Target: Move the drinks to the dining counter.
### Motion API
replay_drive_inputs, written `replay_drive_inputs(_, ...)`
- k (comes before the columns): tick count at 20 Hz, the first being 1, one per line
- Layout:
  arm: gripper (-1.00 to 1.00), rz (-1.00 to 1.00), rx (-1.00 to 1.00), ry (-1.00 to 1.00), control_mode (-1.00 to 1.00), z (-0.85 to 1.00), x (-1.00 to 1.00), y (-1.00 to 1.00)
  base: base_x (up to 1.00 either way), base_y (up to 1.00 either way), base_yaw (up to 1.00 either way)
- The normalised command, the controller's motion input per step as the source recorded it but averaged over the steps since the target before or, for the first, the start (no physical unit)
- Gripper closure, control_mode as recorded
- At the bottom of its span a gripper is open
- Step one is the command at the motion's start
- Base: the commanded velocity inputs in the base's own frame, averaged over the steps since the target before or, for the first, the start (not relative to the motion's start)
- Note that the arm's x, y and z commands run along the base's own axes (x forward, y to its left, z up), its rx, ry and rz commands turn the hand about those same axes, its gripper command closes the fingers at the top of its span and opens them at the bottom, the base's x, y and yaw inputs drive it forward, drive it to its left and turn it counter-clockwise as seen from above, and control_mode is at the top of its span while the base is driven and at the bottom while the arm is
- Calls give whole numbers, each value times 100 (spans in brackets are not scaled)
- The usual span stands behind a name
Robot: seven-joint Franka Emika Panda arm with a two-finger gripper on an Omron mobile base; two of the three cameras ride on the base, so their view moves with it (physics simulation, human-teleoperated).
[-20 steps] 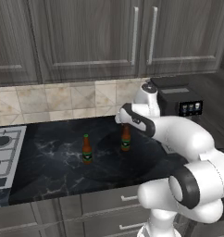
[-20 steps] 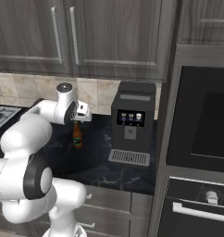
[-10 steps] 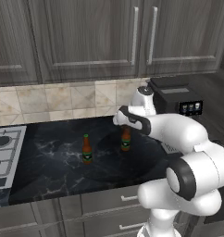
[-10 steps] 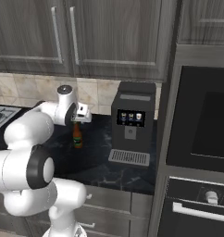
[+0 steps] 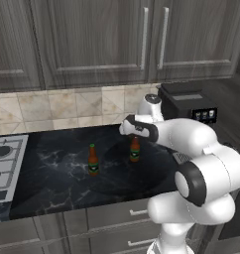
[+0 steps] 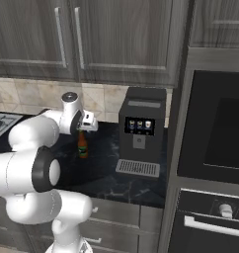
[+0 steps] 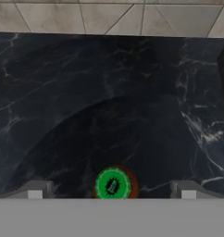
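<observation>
Lining up over the first bottle

The nearer drink is standing upright on the black wall counter, directly beneath my claw, whose jaws are spread wide either side of its green cap; I judge I am needing to descend and close. The second drink is waiting nearby.

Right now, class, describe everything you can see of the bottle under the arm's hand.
The bottle is small, brown and glassy, with a green cap, an orange-brown neck and a dark label. It stands upright on the black veined counter, right of the other bottle. The gripper hangs just above its cap, jaws wide open, not touching it.
</observation>
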Motion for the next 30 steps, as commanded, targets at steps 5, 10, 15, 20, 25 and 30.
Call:
replay_drive_inputs(5,-100,0,0,0,-100,-10,7,0,0,0,0)
replay_drive_inputs(10,-100,0,0,0,-100,-17,0,0,0,0,0)
replay_drive_inputs(15,100,0,0,0,-100,-17,0,1,0,0,0)
replay_drive_inputs(20,100,0,0,0,-100,-14,0,9,0,0,0)
replay_drive_inputs(25,100,0,0,0,-100,-13,0,8,0,0,0)
replay_drive_inputs(30,100,1,0,-3,-100,-9,-10,6,0,0,0)
